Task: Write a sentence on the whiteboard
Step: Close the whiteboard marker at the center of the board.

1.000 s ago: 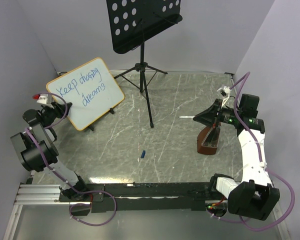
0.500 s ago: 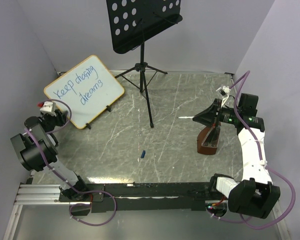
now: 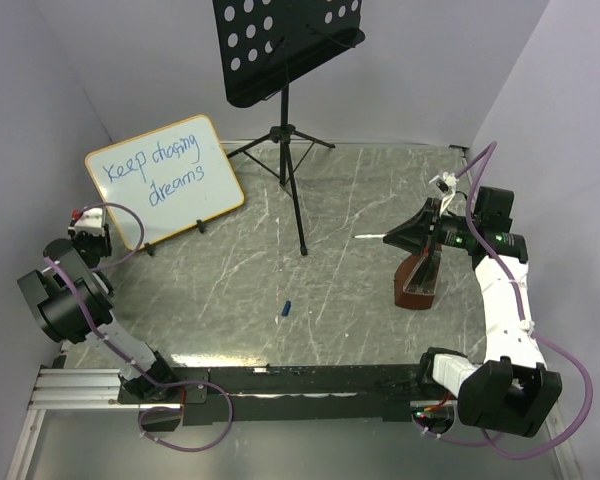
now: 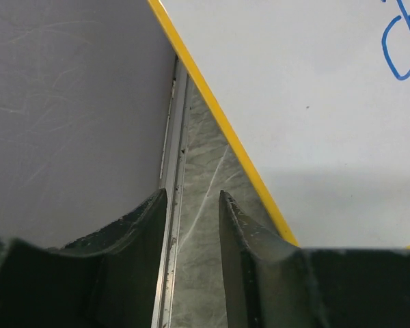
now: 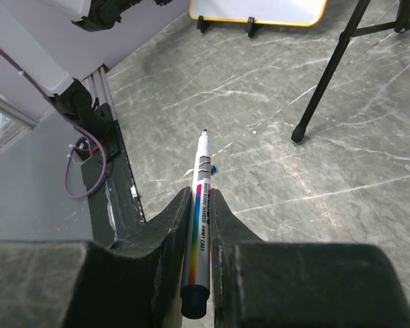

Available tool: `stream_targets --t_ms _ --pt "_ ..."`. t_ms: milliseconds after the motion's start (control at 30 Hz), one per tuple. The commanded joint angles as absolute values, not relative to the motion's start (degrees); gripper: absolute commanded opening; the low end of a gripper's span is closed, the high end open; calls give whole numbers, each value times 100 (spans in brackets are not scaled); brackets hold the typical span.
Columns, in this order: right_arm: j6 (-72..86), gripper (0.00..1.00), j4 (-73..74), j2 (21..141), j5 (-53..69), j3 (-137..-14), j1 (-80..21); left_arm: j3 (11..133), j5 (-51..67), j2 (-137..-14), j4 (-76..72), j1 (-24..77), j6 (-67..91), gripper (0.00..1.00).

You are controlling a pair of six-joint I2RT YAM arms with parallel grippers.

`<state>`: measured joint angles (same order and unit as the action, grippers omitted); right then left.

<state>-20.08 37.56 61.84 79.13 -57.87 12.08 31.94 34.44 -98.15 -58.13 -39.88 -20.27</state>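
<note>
The whiteboard (image 3: 166, 181) stands on small black feet at the far left corner of the bench (image 3: 350, 300), tilted back, its lower left corner near the side wall. The sentence (image 3: 162, 170), in blue marker, reads "Keep chasing dreams" in two lines. The left fingers (image 3: 88, 232) sit just beside that lower left corner. In the left wrist view they are parted with only bench surface between them, and the board's yellow frame (image 4: 222, 116) is to their right, not touching them.

Near the right edge of the bench, the right fingers (image 3: 402, 238) are clamped on a white marker (image 5: 199, 222), uncapped, with its tip pointing toward the middle. Under that arm lies a brown object (image 3: 418, 282), possibly a holder; the view is too poor to say. A small blue cap (image 3: 286, 308) lies near the bench's middle, and a black music stand (image 3: 285, 50) rises at the far edge.
</note>
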Motion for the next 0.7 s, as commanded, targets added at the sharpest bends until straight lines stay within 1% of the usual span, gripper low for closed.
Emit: stream_targets --t_ms 0,67,100,200,267,333,367,400,433,467,500,533,567,600,667 --pt "-2153 0 3709 6135 8033 -6056 1134 3050 3401 -9765 -6319 -3999 -2101 43" --pt "-2162 0 3709 6117 8033 -6056 1099 2936 3288 -9703 -6503 -3990 -2004 46" --pt "-2162 0 3709 6117 8025 -6056 1099 2892 3226 -9677 -6652 -3999 -1891 49" --pt "-2171 0 3700 6100 8016 -6047 1055 2795 2989 -9545 -6688 -4017 -1750 53" --pt "-2162 0 3683 6091 7981 -6038 1020 2620 2761 -9440 -7056 -4060 -1566 56" --pt "-2127 0 3630 6100 7928 -6012 949 2445 2173 -9265 -7468 -4122 -1074 62" --pt "-2118 0 3595 6108 7910 -5994 923 2417 1753 -9168 -7453 -4131 -681 67" --pt "-2083 0 3560 6108 7884 -5977 871 2417 1549 -9045 -7366 -4140 -477 70" --pt "-2057 0 3507 6117 7875 -5959 844 2469 1382 -8722 -7174 -4148 -222 77" --pt "-2057 0 3507 6117 7814 -5968 809 2505 1223 -8545 -6737 -4148 146 89" --pt "-2074 0 3507 6117 7770 -5968 765 2557 1100 -8386 -6454 -4148 758 96" --pt "-2057 0 3481 6117 7726 -5959 678 2688 1038 -8054 -6164 -4148 1104 99" --pt "-2039 0 3420 6108 7656 -5924 633 2785 950 -7903 -5456 -4148 1508 99" --pt "-2013 0 3367 6082 7655 -5906 607 3056 906 -7762 -5049 -4148 2277 99" --pt "-1881 0 3192 6038 7612 -5819 536 3408 1141 -7436 -4101 -4148 2880 100"
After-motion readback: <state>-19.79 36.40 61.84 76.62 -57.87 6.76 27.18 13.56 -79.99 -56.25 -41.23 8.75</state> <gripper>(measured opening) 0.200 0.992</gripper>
